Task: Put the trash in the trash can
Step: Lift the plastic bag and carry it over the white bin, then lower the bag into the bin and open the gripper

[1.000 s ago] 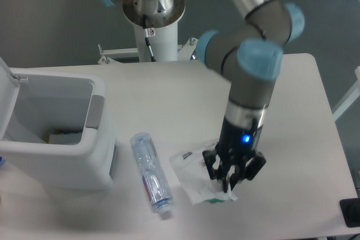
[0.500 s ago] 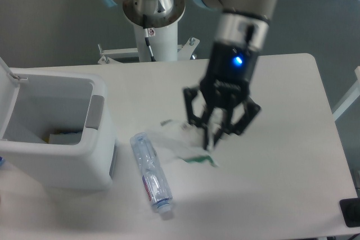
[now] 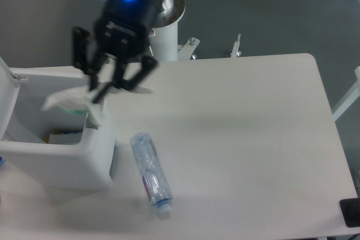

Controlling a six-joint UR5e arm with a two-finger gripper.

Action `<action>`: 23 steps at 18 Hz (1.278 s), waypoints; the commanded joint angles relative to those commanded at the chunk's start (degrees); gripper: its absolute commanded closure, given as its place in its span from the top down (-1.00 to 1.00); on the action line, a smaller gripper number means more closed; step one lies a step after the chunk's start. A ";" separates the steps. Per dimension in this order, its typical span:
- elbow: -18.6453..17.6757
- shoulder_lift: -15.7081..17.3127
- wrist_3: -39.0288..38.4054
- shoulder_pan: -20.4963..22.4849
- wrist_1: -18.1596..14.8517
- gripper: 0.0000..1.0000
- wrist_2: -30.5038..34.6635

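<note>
Camera view from above, and here is the gripper point(image 3: 100, 89), a black claw of jointed links with a blue light glowing on the wrist, hanging high over the right edge of the bin point(image 3: 53, 164). Its fingers are pinched together on the plastic bag point(image 3: 70, 101), which trails out to the left as a thin, crumpled, see-through sheet, pale and blurred, with a corner drooping down across the bin's right wall. The bag sits above the open mouth of the bin, not inside it. The bin itself is a boxy white plastic tub with rounded corners and smooth walls, a grey panel point(image 3: 95, 112) set into its right side, and its white lid point(image 3: 7, 91) tipped up at the far left. Something flat and pale lies on the bin's floor; what it is I cannot tell. Out on the table point(image 3: 242, 139), a smooth off-white top with a rounded far-right corner, lies the bottle point(image 3: 149, 173): clear ribbed plastic, squashed and dented, lying on its side just right of the bin and apart from it, white cap pointing toward the near edge, a printed label around its lower half. Behind the table stands the arm's white round pedestal point(image 3: 163, 37).
</note>
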 joint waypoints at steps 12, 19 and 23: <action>-4.32 -2.19 0.00 -4.23 2.91 -1.00 0.00; -8.44 -2.73 0.00 -6.34 2.91 -1.00 0.18; -10.91 -2.64 0.09 -7.66 2.91 -1.00 0.44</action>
